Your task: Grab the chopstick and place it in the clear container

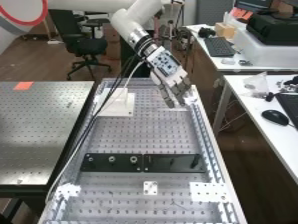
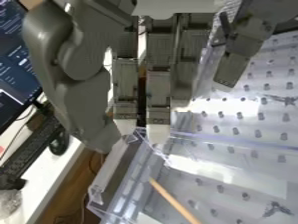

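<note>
Two black plates (image 1: 174, 163) lie on the perforated bench (image 1: 148, 137), a chair (image 1: 91, 46) stands beyond, and the hand (image 1: 171, 76) hangs with fingers partly curled.

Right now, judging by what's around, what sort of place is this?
Probably a robotics lab: a white robot arm with a fingered hand hangs over a metal bench dotted with holes, and a computer mouse sits on a white desk nearby.

No text, label, brand, number or sign can be read in either view.
</note>
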